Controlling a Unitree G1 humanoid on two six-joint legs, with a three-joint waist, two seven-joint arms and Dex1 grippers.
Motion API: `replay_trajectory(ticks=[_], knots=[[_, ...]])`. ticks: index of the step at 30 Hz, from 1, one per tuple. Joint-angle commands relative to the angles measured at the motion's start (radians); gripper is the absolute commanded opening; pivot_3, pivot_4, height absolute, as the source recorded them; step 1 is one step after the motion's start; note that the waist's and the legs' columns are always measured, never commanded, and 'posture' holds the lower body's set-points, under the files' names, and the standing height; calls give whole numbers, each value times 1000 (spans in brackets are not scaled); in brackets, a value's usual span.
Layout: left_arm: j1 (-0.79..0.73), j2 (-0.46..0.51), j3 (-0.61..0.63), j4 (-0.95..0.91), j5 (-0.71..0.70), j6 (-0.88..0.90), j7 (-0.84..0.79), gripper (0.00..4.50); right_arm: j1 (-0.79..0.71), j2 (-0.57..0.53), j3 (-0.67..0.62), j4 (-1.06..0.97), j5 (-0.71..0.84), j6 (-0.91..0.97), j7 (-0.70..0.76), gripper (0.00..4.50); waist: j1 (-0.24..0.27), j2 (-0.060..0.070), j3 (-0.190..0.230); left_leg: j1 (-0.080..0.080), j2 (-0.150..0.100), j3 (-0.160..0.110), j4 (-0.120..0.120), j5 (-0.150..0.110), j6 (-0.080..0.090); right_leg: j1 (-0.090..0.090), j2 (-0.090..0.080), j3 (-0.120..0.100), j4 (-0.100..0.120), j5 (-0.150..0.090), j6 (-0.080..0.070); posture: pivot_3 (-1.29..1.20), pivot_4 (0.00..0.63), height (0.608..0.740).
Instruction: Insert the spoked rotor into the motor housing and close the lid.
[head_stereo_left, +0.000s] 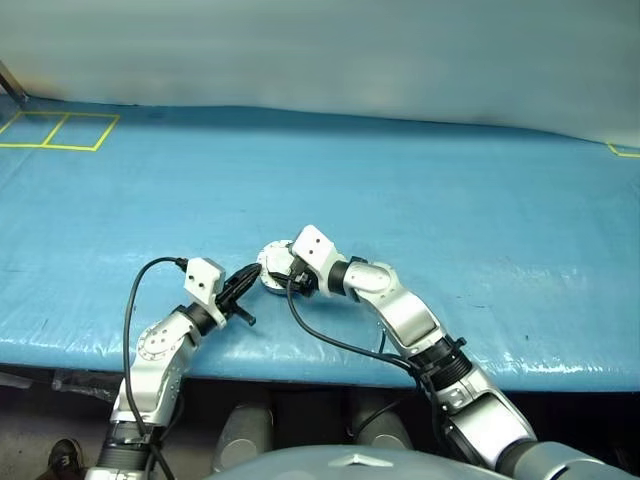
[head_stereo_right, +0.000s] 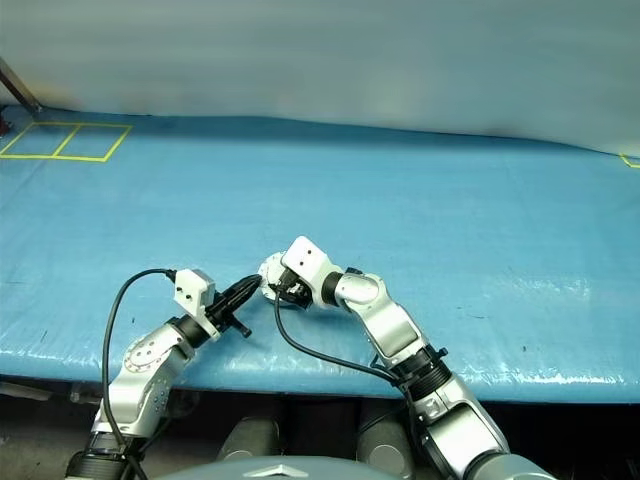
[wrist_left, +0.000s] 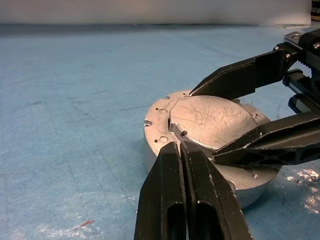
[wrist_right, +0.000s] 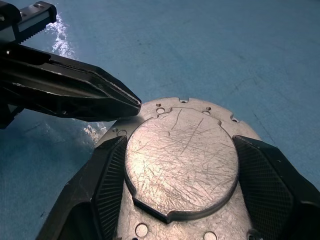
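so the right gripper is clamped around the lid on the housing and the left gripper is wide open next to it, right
Not quite. The left gripper is shut, its two fingers pressed together with their tips at the rim of the lid; the left wrist view shows this. The rest holds: the right gripper has a finger on either side of the lid's raised centre.

Blue tarp (head_stereo_left: 400, 190) under my work. Yellow tape squares (head_stereo_left: 58, 131) at its far-left corner, another yellow mark (head_stereo_left: 622, 152) far right.
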Motion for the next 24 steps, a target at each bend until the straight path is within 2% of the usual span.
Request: replay_trajectory(ticks=[1, 11, 15, 19, 24], knots=[[-11, 3, -23, 6, 42, 13, 13, 14, 26, -35, 8, 37, -48, 35, -14, 3020, 2, 0, 0, 0, 0, 0, 0, 0, 0, 0, 0, 0, 0, 0, 0, 0, 150, 740], [2, 12, -68, 11, 99, 45, 7, 14, 30, -33, -9, -3, -27, 60, -14, 3020, 10, 3, -3, 0, -1, -1, 0, -1, -2, -1, -2, -1, -2, 0, 0, 0, 150, 740], [3, 13, -69, 9, 102, 43, 7, 0, 35, -32, -34, -36, -4, 56, -6, 4325, 11, 4, -3, 0, -1, -1, 0, -1, -2, -1, -2, -2, -3, 0, 0, 0, 150, 740], [8, 10, -70, 5, 99, 42, 8, 0, 46, -21, -99, -127, 56, 69, 6, 4420, 13, 4, -3, -3, -1, -1, -1, -1, -2, -1, -2, -2, -3, 0, 0, 0, 150, 740], [15, 6, -74, 4, 101, 39, 8, 0, 50, -17, -229, -243, 206, 173, 35, 4420, 16, 5, -3, -10, -2, -3, 0, -1, -1, -6, -2, -3, -4, 0, 1, 0, 150, 740]])
